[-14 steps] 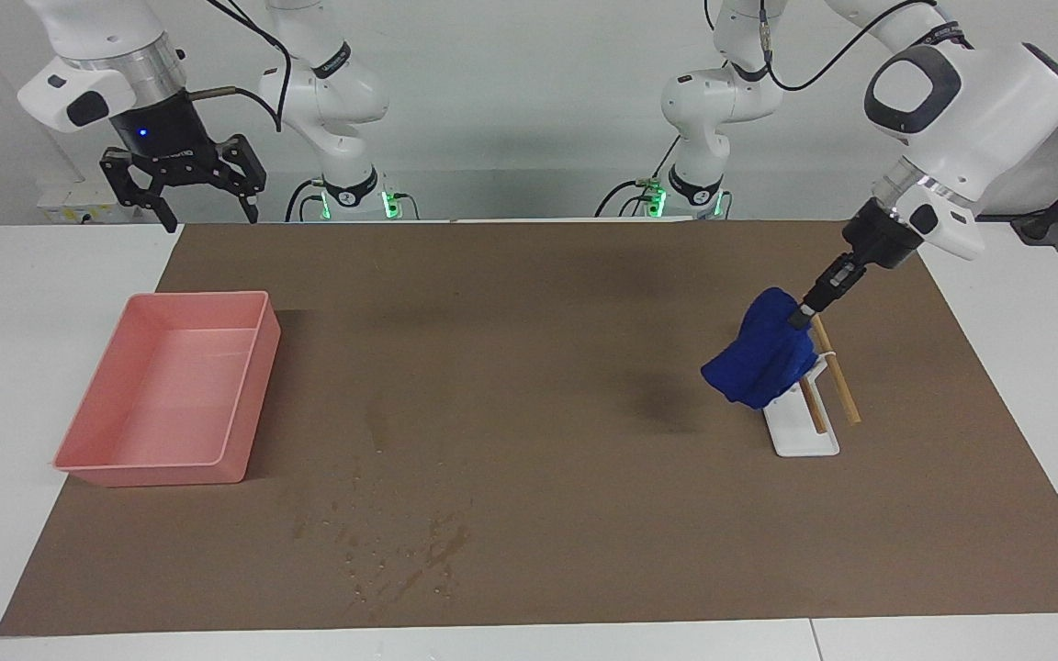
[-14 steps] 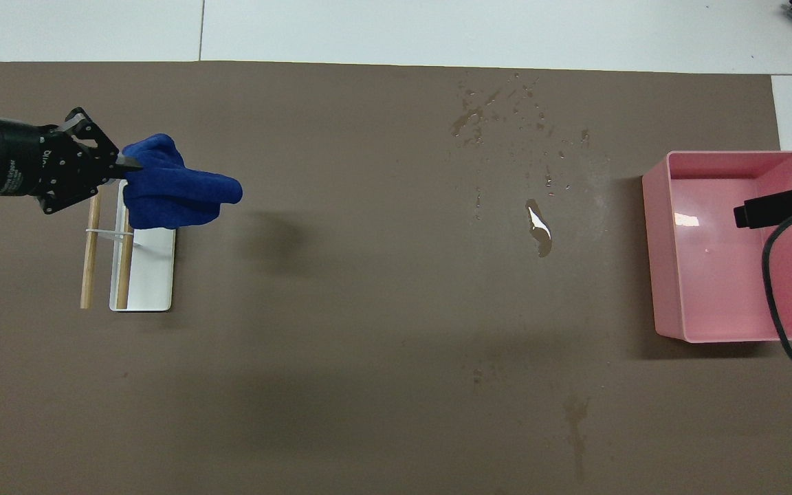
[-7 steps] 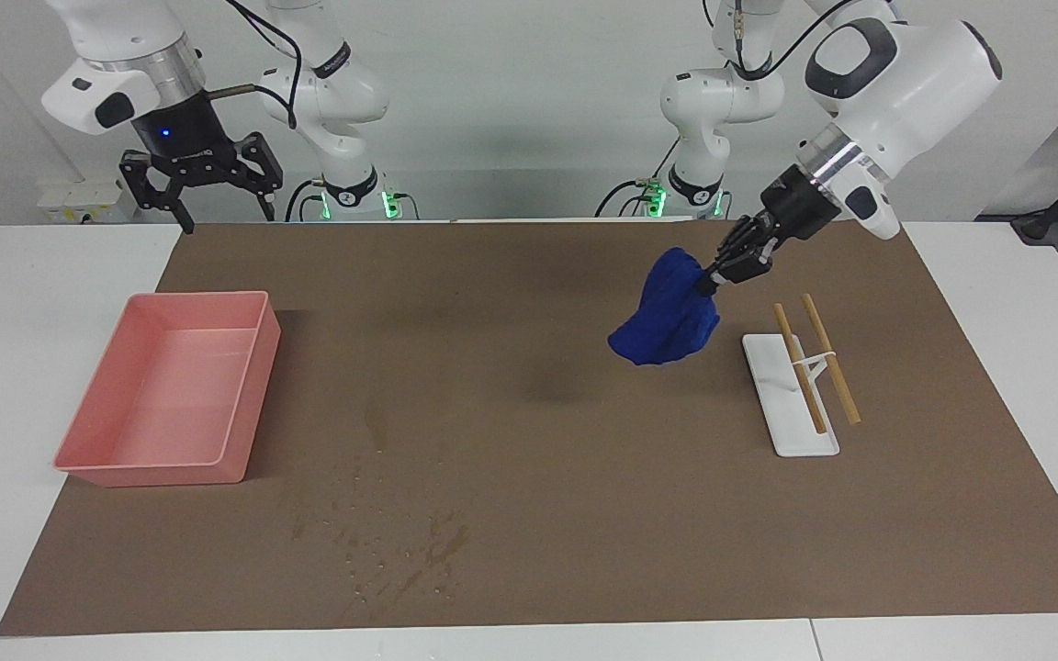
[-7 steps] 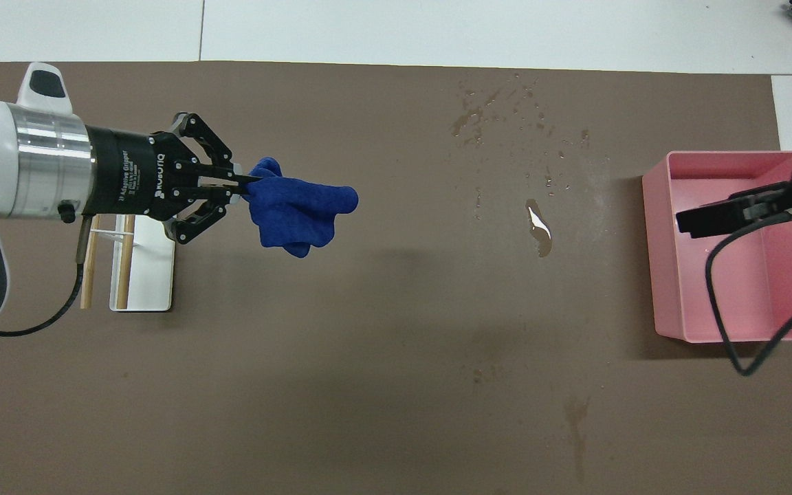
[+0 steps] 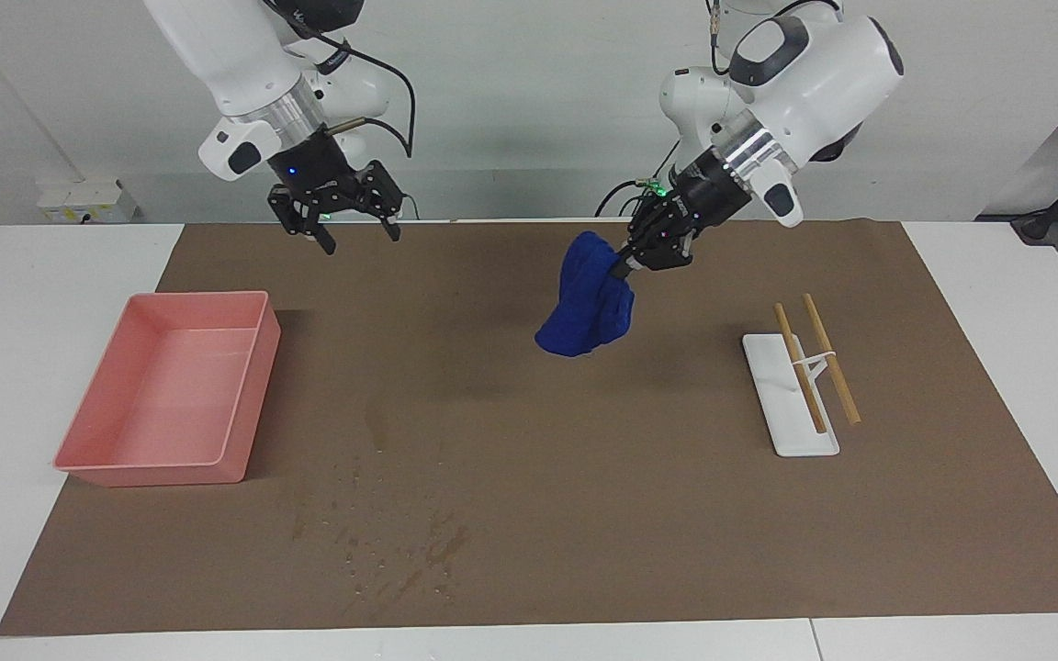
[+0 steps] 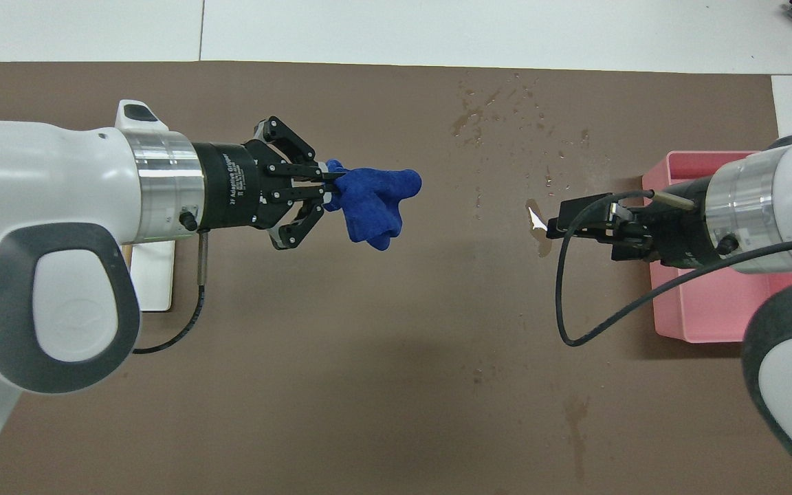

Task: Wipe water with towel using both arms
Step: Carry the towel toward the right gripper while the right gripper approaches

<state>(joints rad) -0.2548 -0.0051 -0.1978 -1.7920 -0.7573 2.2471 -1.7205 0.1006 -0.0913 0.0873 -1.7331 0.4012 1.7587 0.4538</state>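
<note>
Two white arms up over the brown mat point(image 5: 676, 514). Left gripper point(image 5: 623, 266) pinches a crumpled, plush blue towel point(image 5: 586, 308), which hangs mid-mat. Right gripper point(image 5: 356, 233) has its fingers spread, nothing between them, over the mat on the pink tray's side. Water point(image 5: 400, 551): shiny droplets and dark streaks, at 4 o'clock of the glossy pink rectangular tray point(image 5: 171, 399) in the facing view. White rack point(image 5: 791, 404) with two wooden rods stands toward the left arm's end.

The left gripper point(image 6: 331, 185) has white print on its black body, partly readable as "2F Adaptive Gripper"; a smaller line under it cannot be made out, and nothing else bears readable text
</note>
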